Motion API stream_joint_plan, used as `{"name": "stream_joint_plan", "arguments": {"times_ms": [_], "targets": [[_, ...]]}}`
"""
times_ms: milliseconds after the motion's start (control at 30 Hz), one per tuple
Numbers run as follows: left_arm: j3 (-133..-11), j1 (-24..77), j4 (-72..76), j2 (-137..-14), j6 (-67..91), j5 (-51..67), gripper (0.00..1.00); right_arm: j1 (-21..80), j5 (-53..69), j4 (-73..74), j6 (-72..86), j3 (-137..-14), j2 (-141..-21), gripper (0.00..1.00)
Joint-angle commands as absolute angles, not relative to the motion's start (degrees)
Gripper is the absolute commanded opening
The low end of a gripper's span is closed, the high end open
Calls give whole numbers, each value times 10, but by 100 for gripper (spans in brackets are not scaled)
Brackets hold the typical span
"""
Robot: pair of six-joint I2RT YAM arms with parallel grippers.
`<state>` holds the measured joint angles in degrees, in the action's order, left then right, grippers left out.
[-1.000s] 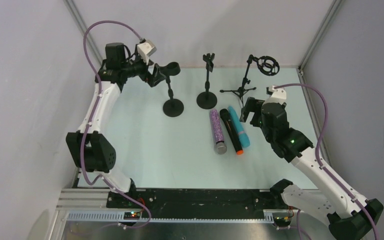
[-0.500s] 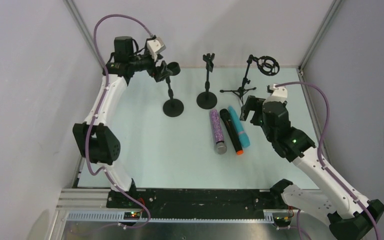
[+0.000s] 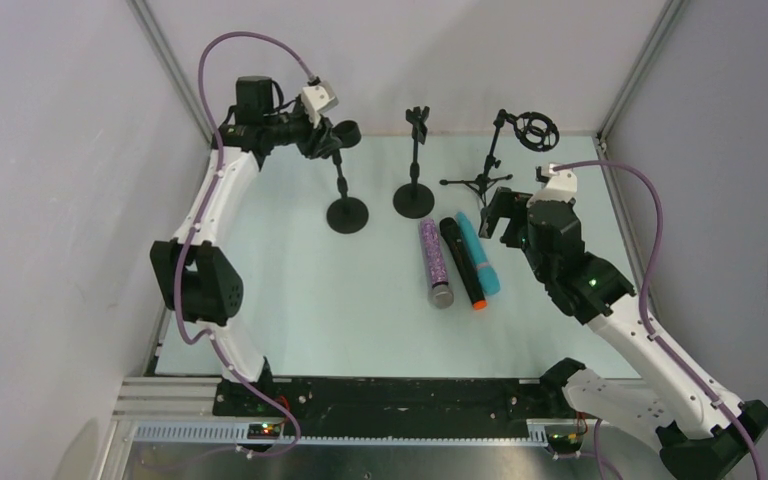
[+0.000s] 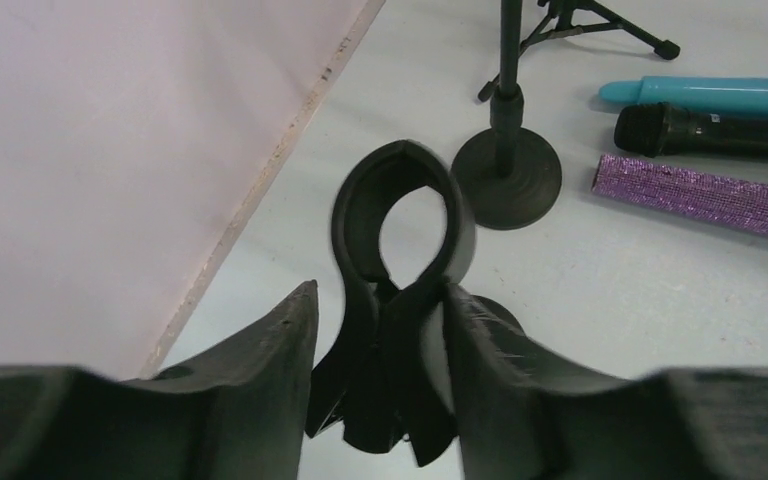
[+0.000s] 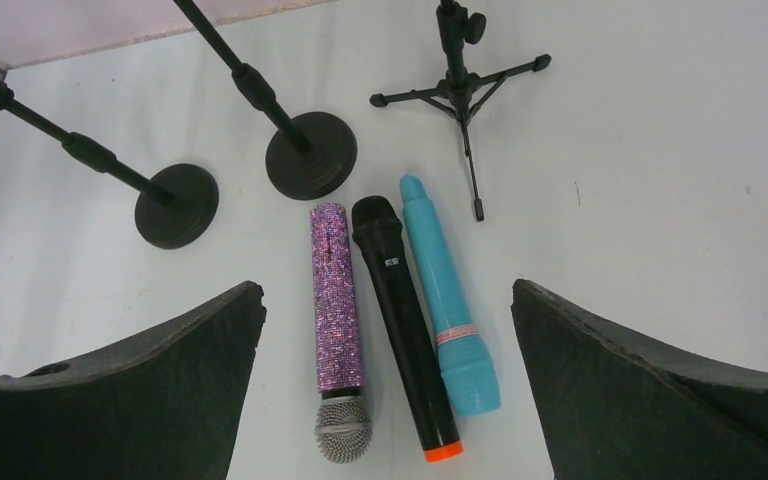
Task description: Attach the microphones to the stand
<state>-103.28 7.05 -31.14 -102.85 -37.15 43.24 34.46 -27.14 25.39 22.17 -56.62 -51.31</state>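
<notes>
Left gripper point(image 3: 328, 137): you've got it clamped on the clip point(image 4: 352, 225) of the left stand point(image 3: 346, 213), just left of the centre stand point(image 3: 413, 201). Purple mic point(image 3: 433, 260), black mic point(image 3: 463, 262) and teal mic point(image 3: 478, 252) lie side by side just near-right of the centre stand's base, none mounted. Right gripper point(image 3: 497, 218) hovers further right of it, jaws wide apart, holding nothing.
</notes>
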Motion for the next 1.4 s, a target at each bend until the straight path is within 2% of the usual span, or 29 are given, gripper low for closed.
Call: {"name": "stream_joint_plan", "arguments": {"times_ms": [0,233,333,633,1100,1367], "targets": [[-1015,79,-319,-1005,-395,420,42,349,-272,241,211,-590,-505,100],[-971,86,-325,-963,-391,414,9,350,-266,237,210,-590,-502,100],[-948,89,-329,-931,-384,418,0,352,-264,236,211,-590,-505,100],[-890,109,-351,-833,-383,412,0,370,-278,243,209,-590,-511,100],[-884,127,-415,-748,-353,433,0,396,-298,256,210,-590,-512,100],[-814,173,-471,-695,-337,416,0,423,-309,253,218,-581,-520,100]]}}
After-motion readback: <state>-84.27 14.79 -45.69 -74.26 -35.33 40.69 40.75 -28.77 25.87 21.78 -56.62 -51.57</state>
